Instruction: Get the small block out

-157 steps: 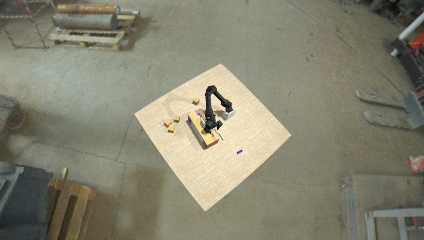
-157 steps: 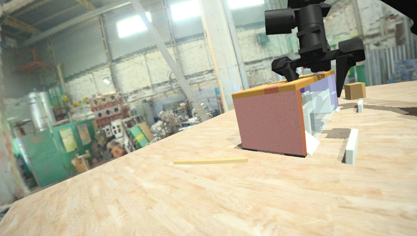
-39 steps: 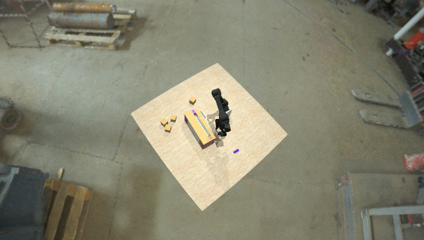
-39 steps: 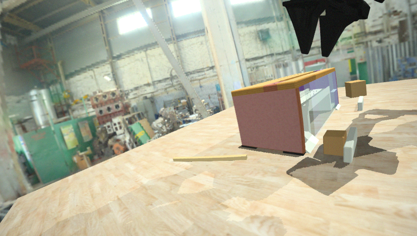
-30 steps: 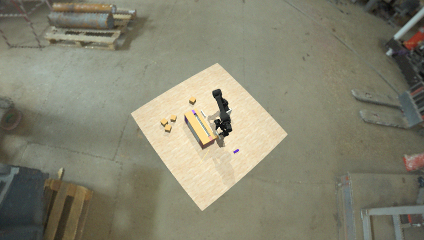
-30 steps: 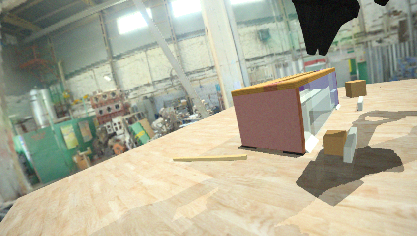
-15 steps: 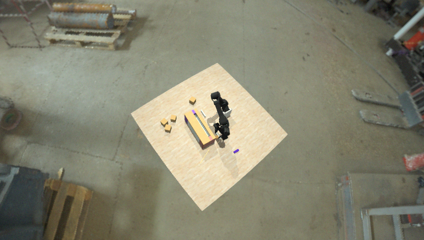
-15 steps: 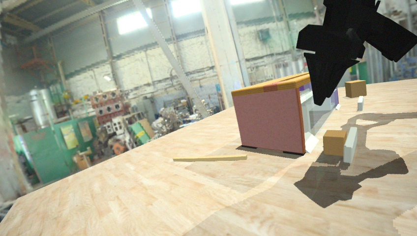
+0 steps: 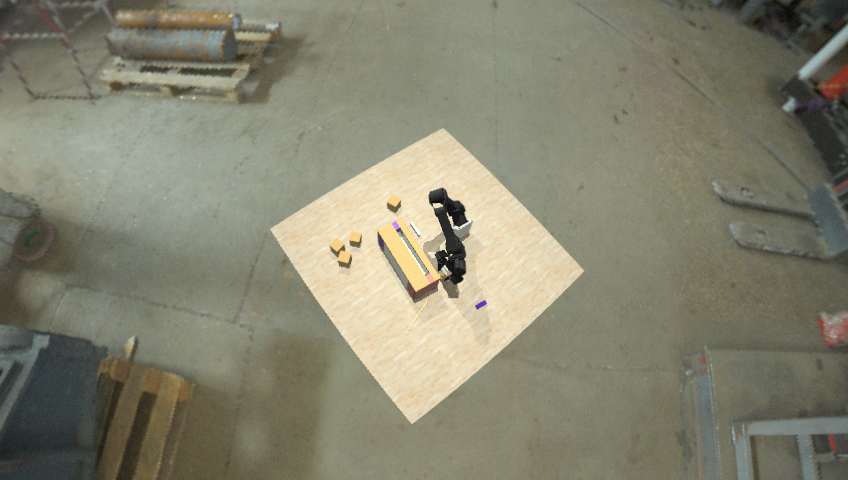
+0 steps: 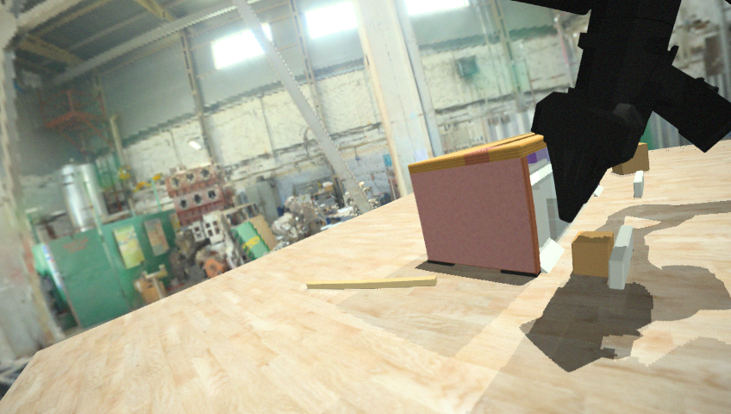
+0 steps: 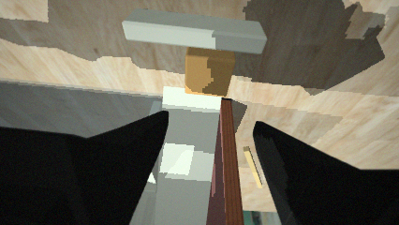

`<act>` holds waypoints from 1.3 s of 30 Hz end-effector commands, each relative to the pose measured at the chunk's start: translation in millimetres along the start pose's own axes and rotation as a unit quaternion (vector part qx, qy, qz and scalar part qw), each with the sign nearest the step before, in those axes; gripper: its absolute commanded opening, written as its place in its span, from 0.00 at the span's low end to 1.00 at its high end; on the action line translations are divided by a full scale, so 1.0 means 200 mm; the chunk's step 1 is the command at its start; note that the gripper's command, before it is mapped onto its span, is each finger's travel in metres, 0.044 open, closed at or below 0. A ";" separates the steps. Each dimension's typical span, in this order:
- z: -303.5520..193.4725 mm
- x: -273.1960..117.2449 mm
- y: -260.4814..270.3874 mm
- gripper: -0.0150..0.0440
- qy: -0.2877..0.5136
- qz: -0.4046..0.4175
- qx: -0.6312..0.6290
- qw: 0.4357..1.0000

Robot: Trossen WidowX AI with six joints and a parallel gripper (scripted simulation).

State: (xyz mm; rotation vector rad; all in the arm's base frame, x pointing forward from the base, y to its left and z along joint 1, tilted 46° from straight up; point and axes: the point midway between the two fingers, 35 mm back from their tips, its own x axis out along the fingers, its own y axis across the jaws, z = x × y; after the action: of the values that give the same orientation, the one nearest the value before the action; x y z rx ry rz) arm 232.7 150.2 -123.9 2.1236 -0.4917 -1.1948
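Observation:
An orange block (image 9: 442, 276) (image 10: 591, 256) (image 11: 200, 70) rests on the table outside the box, between the pale ramp (image 10: 551, 254) (image 11: 192, 99) and a grey bar (image 10: 621, 259) (image 11: 194, 35). The box (image 9: 404, 252) (image 10: 471, 215) stands upright, its reddish end nearest in the exterior view. My gripper (image 10: 566, 217) (image 11: 211, 122) is open and empty, tips down, close to the clear front and above the table. In the wrist view the box's end wall and the ramp show between the fingertips, and the block lies beyond them. The gripper hides part of the front in the exterior view.
A thin yellow stick (image 9: 417, 316) (image 10: 371, 282) (image 11: 253, 167) lies off the box's reddish end. A purple piece (image 9: 480, 304) lies farther off. Another pale bar (image 9: 414, 229) (image 10: 638, 183) lies by the far front. An orange cube (image 9: 393, 202) stands past the far end; several others stand behind the box.

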 end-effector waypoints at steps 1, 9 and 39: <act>0.02 0.04 0.00 0.74 0.001 0.003 -0.005 1.000; 0.05 0.10 0.01 0.74 0.001 0.003 -0.005 1.000; 0.11 0.24 0.02 0.36 0.001 0.005 -0.006 1.000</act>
State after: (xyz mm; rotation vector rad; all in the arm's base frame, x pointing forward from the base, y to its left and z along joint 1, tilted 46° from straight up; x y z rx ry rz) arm 238.6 111.8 -157.0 2.1157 -0.4958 -1.1891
